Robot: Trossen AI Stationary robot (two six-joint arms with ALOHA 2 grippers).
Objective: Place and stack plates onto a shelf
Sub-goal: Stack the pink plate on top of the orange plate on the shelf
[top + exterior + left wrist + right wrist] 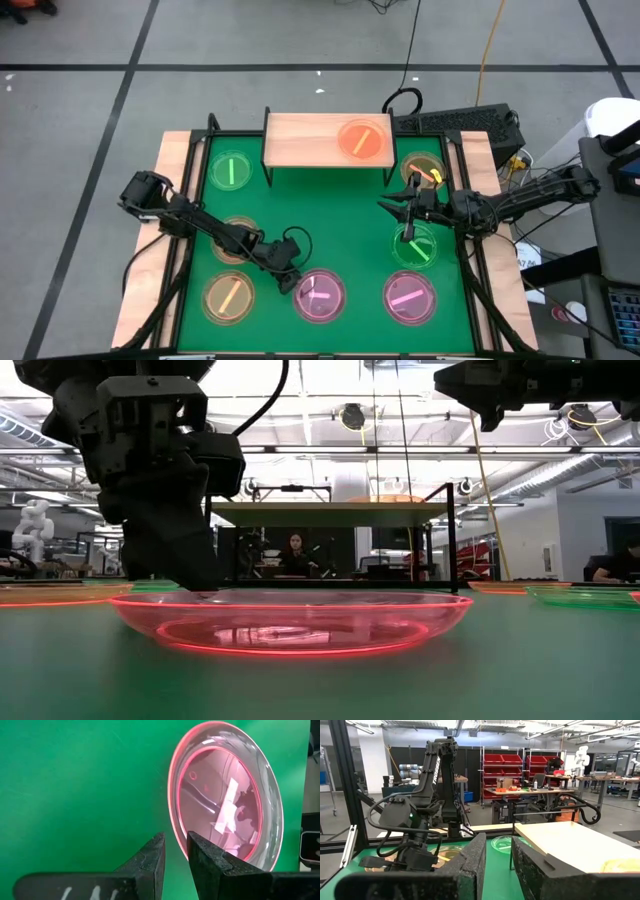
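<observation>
Currently shelf (310, 140) at table's far edge carries one orange plate (362, 139); seven plates remain on green table (340, 215). Left gripper (292, 280) beside pink plate (320, 295), jaws narrowly parted at rim, nothing clasped. Risk: thin slick rim slips, plate skids. Right gripper (405, 208) raised above green plate (414, 246), slightly parted, empty.

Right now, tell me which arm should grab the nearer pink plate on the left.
Left. The left claw is low at the rim of that pink plate. The right claw hangs raised by the shelf, farther off.
</observation>
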